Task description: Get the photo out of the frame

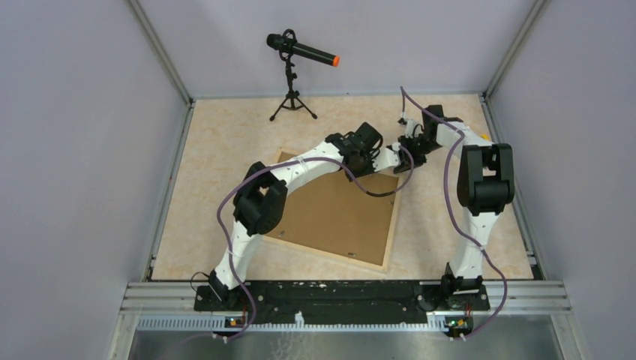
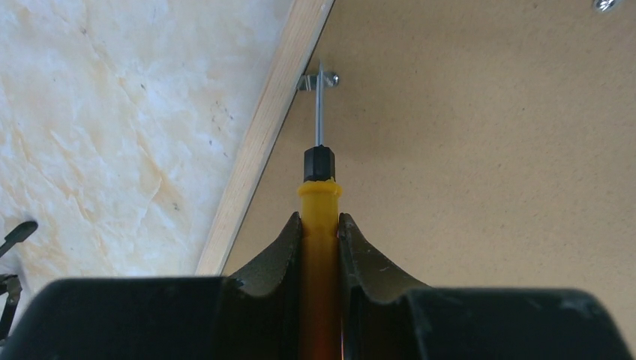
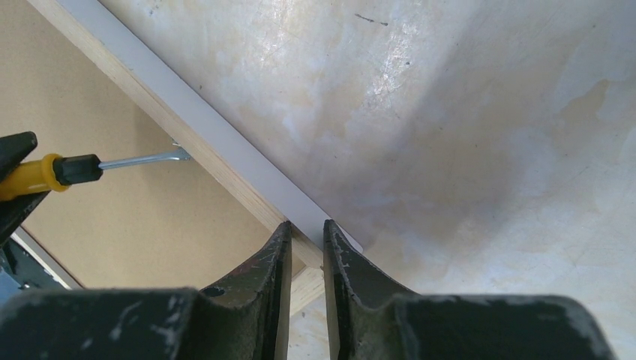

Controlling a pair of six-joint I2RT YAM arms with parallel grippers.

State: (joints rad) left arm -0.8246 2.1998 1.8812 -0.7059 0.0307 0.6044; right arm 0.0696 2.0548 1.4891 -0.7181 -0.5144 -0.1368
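The left hand [image 2: 320, 225] is grasping a yellow-handled screwdriver [image 2: 320, 196], whose blade is reaching ahead of the fingers to a small metal clip [image 2: 319, 80] just inside the rim of the frame [image 1: 330, 217], which is lying brown back up on the bench [image 1: 217, 142]. The right hand [image 3: 306, 232] is straddling the frame's rim near a corner, fingers nearly together; I cannot tell whether they are pinching it. A purple cable [image 1: 375, 193] is drooping across the backing beside the left hand. A microphone [image 1: 304, 51] on a tripod is standing well beyond it. No writing is legible.
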